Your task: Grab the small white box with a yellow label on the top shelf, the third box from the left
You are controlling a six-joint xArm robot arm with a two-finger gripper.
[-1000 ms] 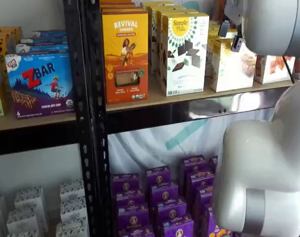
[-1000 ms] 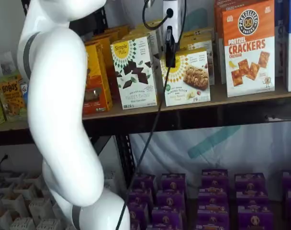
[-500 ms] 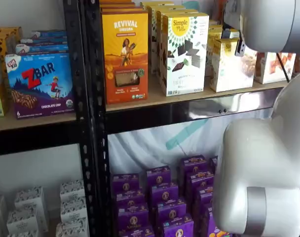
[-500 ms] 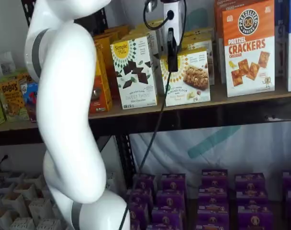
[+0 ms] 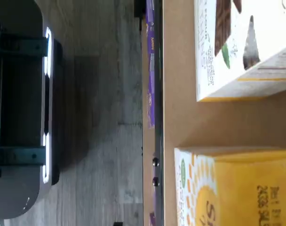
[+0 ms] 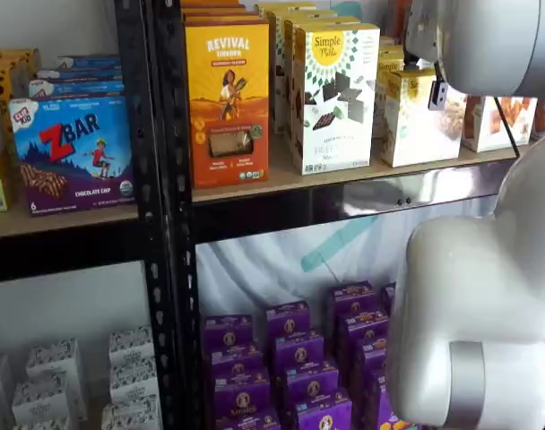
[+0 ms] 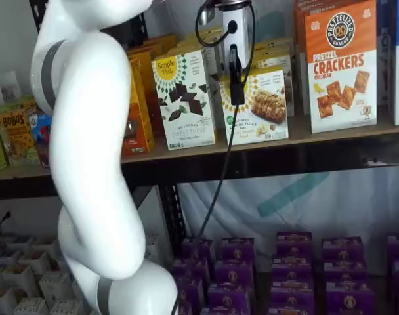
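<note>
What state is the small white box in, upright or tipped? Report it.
Upright. The small white box stands on its base on the top shelf, front panel facing out, beside the taller Simple Mills box.

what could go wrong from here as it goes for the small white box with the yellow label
The small white box stands close beside the taller Simple Mills box, so a jaw coming down on that side may catch or tip the neighbour. The gripper hangs in front of the box near its left part, so an off-centre grip might twist it. The cable dangles past the top shelf and could snag.
</note>
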